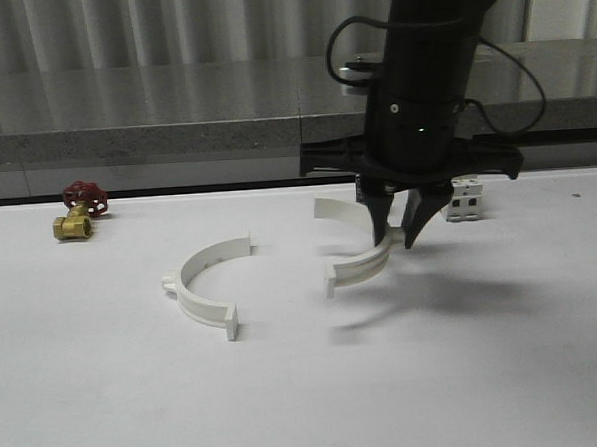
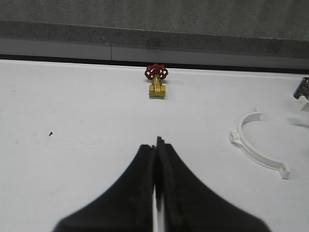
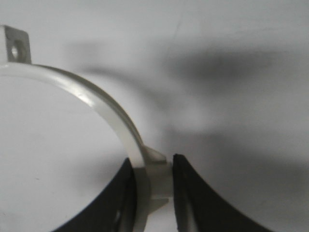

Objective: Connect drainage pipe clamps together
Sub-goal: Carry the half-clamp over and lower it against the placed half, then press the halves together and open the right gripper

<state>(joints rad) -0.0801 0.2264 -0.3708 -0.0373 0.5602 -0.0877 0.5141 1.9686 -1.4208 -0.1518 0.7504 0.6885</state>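
Clamp halves sit apart on the white bench (image 1: pixel 86 375): 1 half (image 1: pixel 207 285) lies free toward the left, the other half (image 1: pixel 358 250) is pinched at mid-arc in the right gripper (image 1: pixel 403 240) jaws. Left gripper (image 2: pixel 155 145) jaws are pressed together, holding nothing

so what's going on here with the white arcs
The right gripper is shut on one white half-ring pipe clamp, pinching the arc at its middle; one end looks raised off the white table. The other clamp half lies apart on the table, so the two are not yet joined. The left gripper is shut and empty. A red-handled brass valve sits aside.
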